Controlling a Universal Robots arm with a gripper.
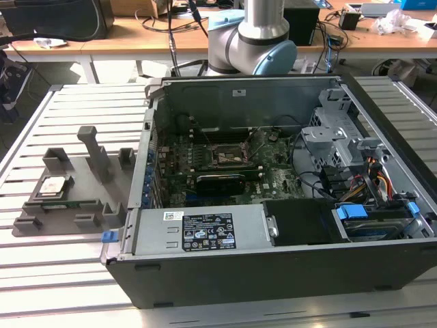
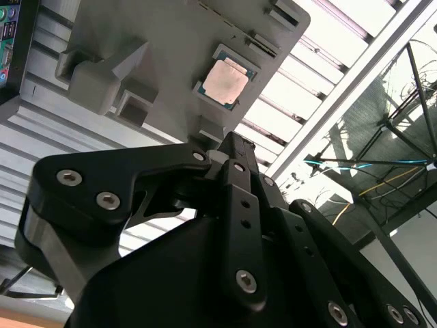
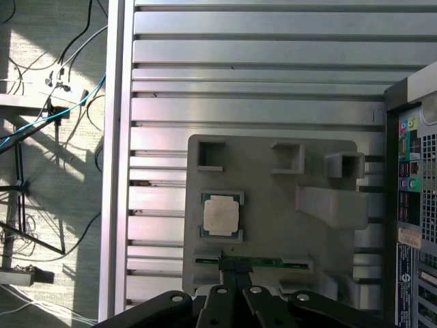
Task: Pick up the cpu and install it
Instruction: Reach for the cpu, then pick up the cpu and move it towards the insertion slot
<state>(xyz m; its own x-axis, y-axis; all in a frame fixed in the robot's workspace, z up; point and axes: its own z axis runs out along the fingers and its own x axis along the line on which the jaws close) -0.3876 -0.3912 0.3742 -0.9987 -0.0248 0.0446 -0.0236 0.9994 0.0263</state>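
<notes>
The cpu (image 1: 53,185) (image 2: 225,83) (image 3: 221,216) is a small square chip with a silvery top. It lies flat in a recess of the grey plastic fixture (image 1: 89,179) (image 2: 171,41) (image 3: 273,205), on the slatted table at the exterior view's left. My gripper (image 2: 232,142) (image 3: 235,272) hangs well above the fixture with its black fingers pressed together and nothing between them. In both wrist views its tips point just beside the cpu. The dark motherboard socket (image 1: 231,158) sits in the middle of the open computer case (image 1: 273,273).
A green memory stick (image 3: 266,262) (image 1: 65,203) lies in a slot of the fixture beside the cpu. Upright posts (image 1: 95,154) rise from the fixture. The arm's base (image 1: 252,41) stands behind the case. Cables and a drive cage (image 1: 341,137) crowd the case's right side.
</notes>
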